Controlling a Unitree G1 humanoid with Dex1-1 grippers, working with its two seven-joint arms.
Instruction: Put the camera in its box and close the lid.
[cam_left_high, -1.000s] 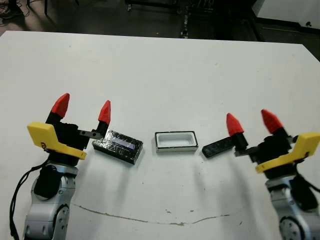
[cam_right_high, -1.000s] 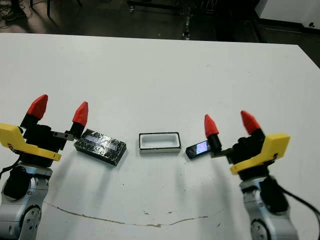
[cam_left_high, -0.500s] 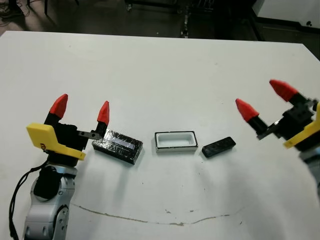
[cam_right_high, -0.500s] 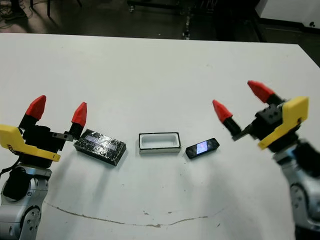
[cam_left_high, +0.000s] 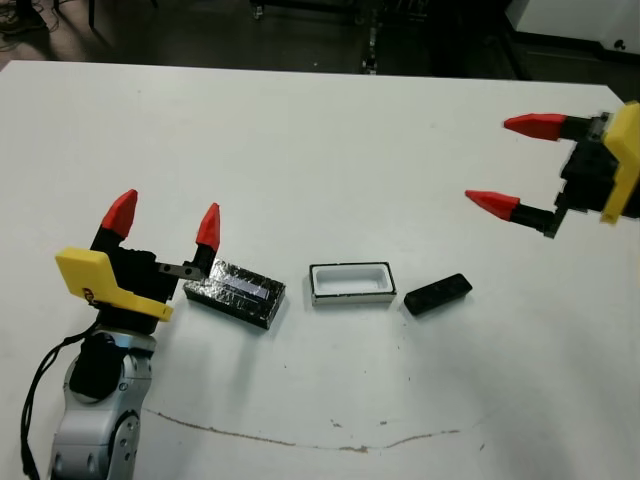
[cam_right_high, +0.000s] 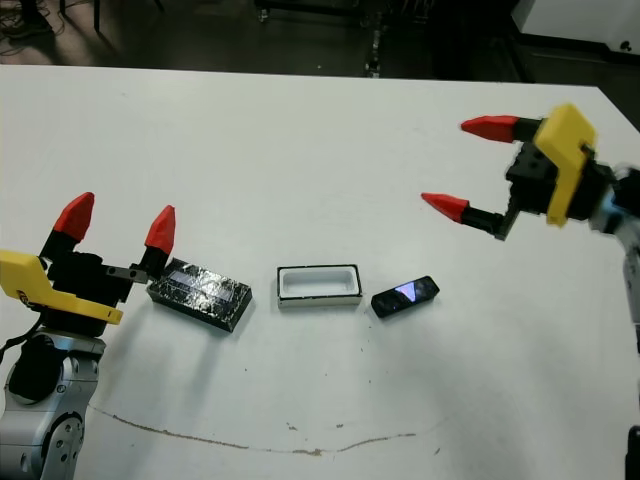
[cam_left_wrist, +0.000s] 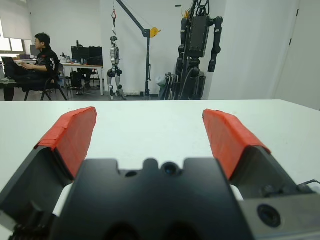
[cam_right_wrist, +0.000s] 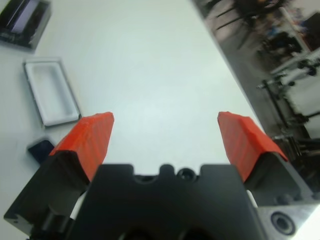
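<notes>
1 second ago the right hand sat at the camera; now it has lifted away, released and empty. The camera lies on the bench beside the box, not yet boxed. Left hand spread by the lid.

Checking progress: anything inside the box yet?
No. The box shows only its bare white inside. The camera lies on the table beside it, and the lid is on its other side.
</notes>
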